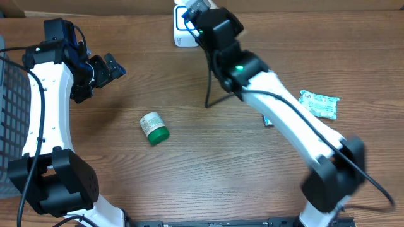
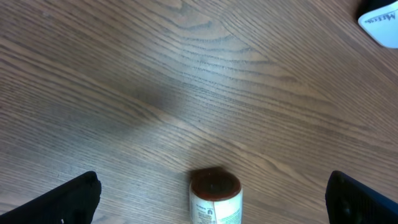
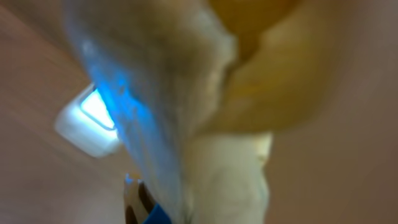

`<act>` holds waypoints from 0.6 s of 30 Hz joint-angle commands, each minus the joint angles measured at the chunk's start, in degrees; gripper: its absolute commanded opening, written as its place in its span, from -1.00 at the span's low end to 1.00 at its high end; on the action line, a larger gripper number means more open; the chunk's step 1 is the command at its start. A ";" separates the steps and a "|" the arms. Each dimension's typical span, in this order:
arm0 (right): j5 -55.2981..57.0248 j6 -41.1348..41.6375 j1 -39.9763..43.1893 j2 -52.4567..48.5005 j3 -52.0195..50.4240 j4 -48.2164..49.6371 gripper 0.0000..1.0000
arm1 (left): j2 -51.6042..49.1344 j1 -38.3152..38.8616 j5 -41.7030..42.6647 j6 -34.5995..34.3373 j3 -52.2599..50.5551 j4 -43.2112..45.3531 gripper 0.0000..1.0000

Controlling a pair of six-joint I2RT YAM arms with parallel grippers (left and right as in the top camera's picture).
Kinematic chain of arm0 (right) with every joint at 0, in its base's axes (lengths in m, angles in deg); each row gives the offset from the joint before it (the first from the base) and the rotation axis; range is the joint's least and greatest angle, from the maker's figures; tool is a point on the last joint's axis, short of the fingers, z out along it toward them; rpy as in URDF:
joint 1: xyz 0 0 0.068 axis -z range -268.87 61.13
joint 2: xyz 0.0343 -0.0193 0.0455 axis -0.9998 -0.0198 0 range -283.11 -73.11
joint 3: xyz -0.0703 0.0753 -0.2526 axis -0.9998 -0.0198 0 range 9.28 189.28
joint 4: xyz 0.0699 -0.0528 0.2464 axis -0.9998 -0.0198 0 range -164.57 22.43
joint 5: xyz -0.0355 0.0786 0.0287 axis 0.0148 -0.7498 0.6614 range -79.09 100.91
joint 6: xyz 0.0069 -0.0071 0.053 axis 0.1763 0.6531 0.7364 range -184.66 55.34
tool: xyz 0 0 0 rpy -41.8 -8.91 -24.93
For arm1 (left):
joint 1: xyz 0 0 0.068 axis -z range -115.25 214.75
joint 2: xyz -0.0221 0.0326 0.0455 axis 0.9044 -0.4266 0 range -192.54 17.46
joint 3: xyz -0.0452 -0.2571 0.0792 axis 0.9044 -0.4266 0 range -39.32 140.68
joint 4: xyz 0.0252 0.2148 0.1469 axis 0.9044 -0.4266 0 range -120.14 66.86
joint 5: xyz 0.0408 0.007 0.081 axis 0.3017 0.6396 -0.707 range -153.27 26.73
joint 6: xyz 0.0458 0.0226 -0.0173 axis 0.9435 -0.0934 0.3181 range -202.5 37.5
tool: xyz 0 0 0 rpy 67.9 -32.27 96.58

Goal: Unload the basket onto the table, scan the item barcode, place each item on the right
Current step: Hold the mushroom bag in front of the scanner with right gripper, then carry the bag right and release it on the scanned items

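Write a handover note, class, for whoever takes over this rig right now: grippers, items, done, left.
Left gripper: open, empty, above the table.
Right gripper: shut, apparently on a blurred pale item, over the white scanner.
Green-capped bottle lies on its side mid-table; packet lies to the right.
Done: one item is at the scanner.
Left: confirm the scan; the frames cannot show it.

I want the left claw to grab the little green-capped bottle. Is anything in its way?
Nothing visible is. Only bare table lies between the open left claw and the bottle, which is lying on its side.
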 commanded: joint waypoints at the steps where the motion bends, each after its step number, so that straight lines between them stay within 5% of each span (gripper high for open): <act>1: -23.98 25.11 1.66 6.16 0.55 -8.96 -0.92 | 0.20 0.39 -0.35 0.39 0.59 0.04 0.99; 5: -33.70 36.70 5.79 9.31 0.52 -25.00 -0.92 | 0.20 0.39 -0.35 0.39 0.59 0.02 1.00; 10: -37.48 39.10 14.82 9.03 -0.70 -39.58 -0.92 | 0.20 0.39 -0.35 0.39 0.59 0.04 1.00; 18: -41.35 43.52 34.40 8.92 -11.74 -39.04 -0.92 | 0.20 0.39 -0.35 0.39 0.59 0.04 1.00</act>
